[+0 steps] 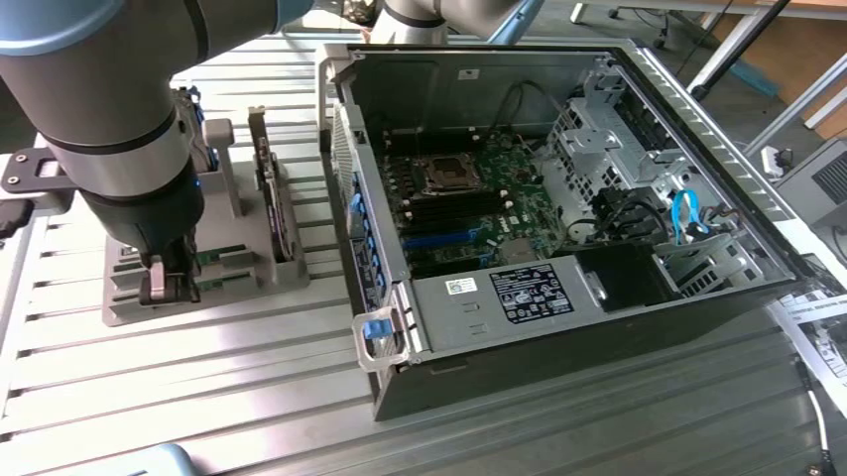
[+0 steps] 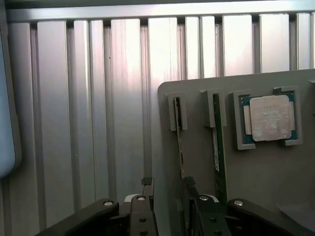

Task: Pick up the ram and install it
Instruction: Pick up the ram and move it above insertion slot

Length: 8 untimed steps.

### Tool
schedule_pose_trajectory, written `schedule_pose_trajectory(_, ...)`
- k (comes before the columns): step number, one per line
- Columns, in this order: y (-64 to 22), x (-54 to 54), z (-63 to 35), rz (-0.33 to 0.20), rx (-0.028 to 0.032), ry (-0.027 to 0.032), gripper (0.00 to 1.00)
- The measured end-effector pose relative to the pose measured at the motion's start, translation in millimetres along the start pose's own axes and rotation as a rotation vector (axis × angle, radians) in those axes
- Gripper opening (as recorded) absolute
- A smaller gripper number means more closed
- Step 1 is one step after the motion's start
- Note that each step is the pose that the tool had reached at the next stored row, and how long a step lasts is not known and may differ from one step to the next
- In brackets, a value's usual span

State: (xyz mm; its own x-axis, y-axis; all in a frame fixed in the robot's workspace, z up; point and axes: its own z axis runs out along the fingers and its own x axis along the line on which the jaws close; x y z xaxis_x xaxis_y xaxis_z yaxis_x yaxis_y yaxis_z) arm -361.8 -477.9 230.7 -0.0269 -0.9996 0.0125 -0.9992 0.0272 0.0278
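Jaws on our end effector (image 2: 168, 186) stand wide apart and empty, one on each side of the ram (image 2: 180, 142). It stands on edge in its gray holder (image 2: 266, 187) on the counter (image 2: 98, 98). We judge the task barely begun: the ram is neither gripped nor lifted, and the open computer case (image 1: 530, 198) lacks it.

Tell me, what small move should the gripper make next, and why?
Probably close on the ram: the open gripper stands over the grey holder, and the stick seems to lie between its fingertips, nearer one of them.
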Motion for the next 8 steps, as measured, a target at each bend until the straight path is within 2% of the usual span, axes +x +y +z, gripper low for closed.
schedule_pose_trajectory(8, 0.1, -5.3, 2.1, 0.000, 0.0001, 0.0000, 0.36)
